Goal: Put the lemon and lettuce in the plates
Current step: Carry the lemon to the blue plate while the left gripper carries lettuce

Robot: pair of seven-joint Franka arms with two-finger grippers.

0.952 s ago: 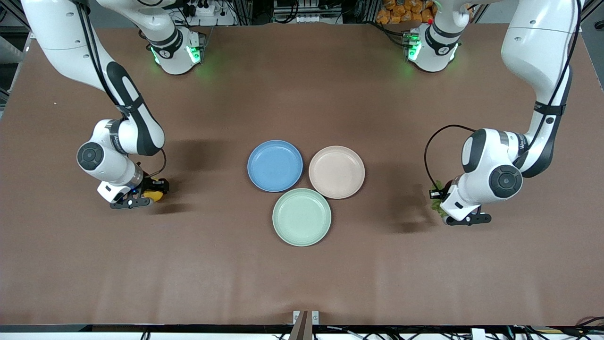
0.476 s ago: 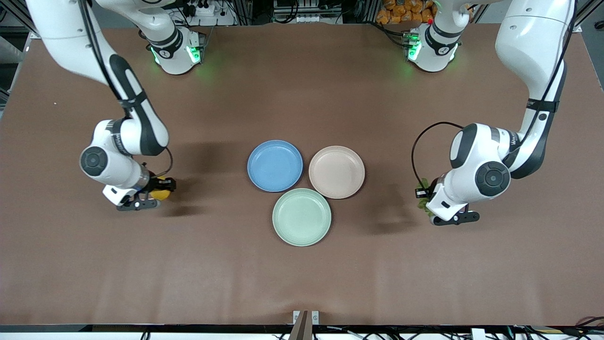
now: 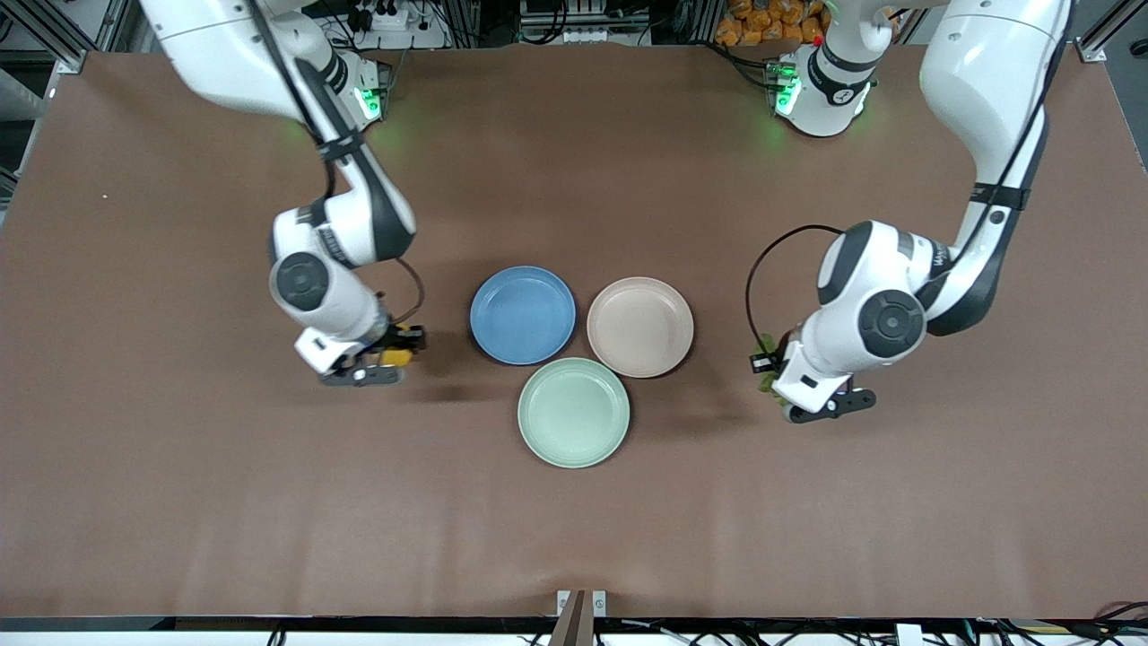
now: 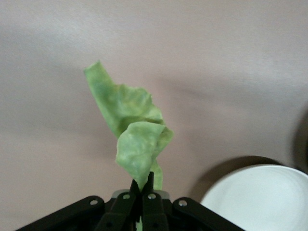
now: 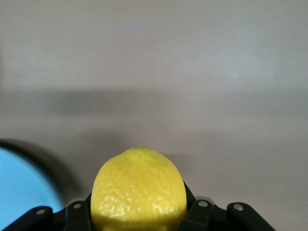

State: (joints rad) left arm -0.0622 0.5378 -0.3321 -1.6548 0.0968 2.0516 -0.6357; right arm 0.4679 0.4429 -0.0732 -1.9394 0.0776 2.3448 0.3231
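With the right tool (image 3: 384,357) clamped on the lemon (image 5: 138,190) beside the blue plate (image 3: 523,314) and the left tool (image 3: 778,388) pinching the lettuce (image 4: 129,131) near the beige-pink plate (image 3: 639,326), each should centre over its plate, then lower before releasing.

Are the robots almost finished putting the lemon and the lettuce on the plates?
Not yet, but both pickups look done. The right gripper has its jaws shut on the lemon, up over the table beside the blue plate. The left gripper pinches the lettuce over the table, toward the left arm's end from the beige-pink plate. Both plates hold nothing so far, so carrying over and dropping are left.
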